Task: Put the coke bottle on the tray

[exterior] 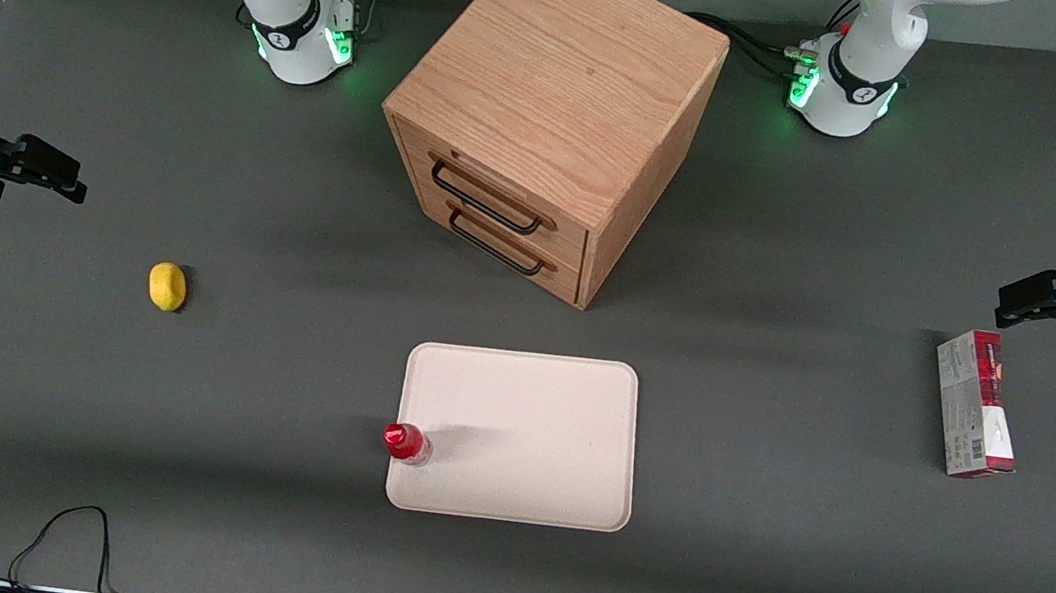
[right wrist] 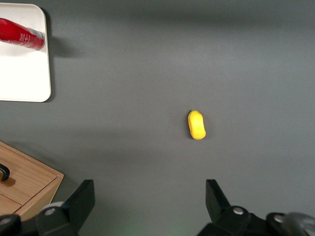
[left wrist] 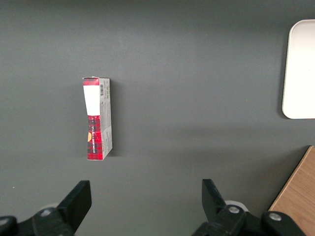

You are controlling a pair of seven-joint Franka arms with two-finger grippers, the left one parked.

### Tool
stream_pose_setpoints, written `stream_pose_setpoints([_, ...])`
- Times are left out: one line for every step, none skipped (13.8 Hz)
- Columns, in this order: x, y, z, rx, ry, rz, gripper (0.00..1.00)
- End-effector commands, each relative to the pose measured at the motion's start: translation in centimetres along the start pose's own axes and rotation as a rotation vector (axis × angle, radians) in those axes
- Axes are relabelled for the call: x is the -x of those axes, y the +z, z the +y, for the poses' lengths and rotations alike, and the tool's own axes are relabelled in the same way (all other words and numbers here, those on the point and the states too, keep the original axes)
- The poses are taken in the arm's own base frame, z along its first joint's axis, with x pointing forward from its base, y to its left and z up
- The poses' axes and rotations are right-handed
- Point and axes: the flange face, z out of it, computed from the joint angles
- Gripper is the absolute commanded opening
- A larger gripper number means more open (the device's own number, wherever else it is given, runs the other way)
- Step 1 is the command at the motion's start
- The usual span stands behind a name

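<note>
Risk is sitting mostly in how the coke bottle [exterior: 407, 443] is standing: upright on the tray [exterior: 533, 418], right at the rim on the working arm's side and near the corner closest to the front camera, with its clear base just inside the edge. The gripper [exterior: 50, 169] is hanging well apart from it, out toward the working arm's end of the surface [exterior: 258, 525], and its fingers [right wrist: 78, 202] are spread wide and holding nothing. Judging by this layout, the placement is looking done or nearly so. What could spoil it is any nudge, since a bottle this slim and perched so close to the low rim is likely tipping easily and could roll off onto the surface. A sweep of the arm back over the tray would be the likeliest cause. The yellow lump [exterior: 168, 286] is lying between gripper and tray, nearer the gripper, and the wooden cabinet [exterior: 550, 118] is standing farther from the front camera than the tray.
</note>
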Motion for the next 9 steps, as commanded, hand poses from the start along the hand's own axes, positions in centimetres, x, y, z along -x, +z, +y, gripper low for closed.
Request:
stream_pose_setpoints([0.44,-0.78,0.02,0.016,0.029,0.02,1.0])
stream_pose_setpoints([0.43,-0.71,-0.07,0.016,0.028,0.018,1.0])
stream_pose_setpoints([0.43,-0.71,-0.07,0.016,0.035,0.018,1.0])
stream_pose_setpoints([0.43,-0.78,-0.16,0.015,0.064,0.02,1.0])
stream_pose_setpoints([0.43,-0.71,-0.16,0.015,0.075,0.019,1.0])
stream_pose_setpoints([0.43,-0.71,-0.17,0.014,0.075,0.019,1.0])
stream_pose_setpoints([0.43,-0.71,-0.17,0.014,0.075,0.019,1.0])
stream_pose_setpoints([0.43,-0.71,-0.17,0.014,0.075,0.019,1.0])
stream_pose_setpoints([0.43,-0.71,-0.17,0.014,0.075,0.019,1.0])
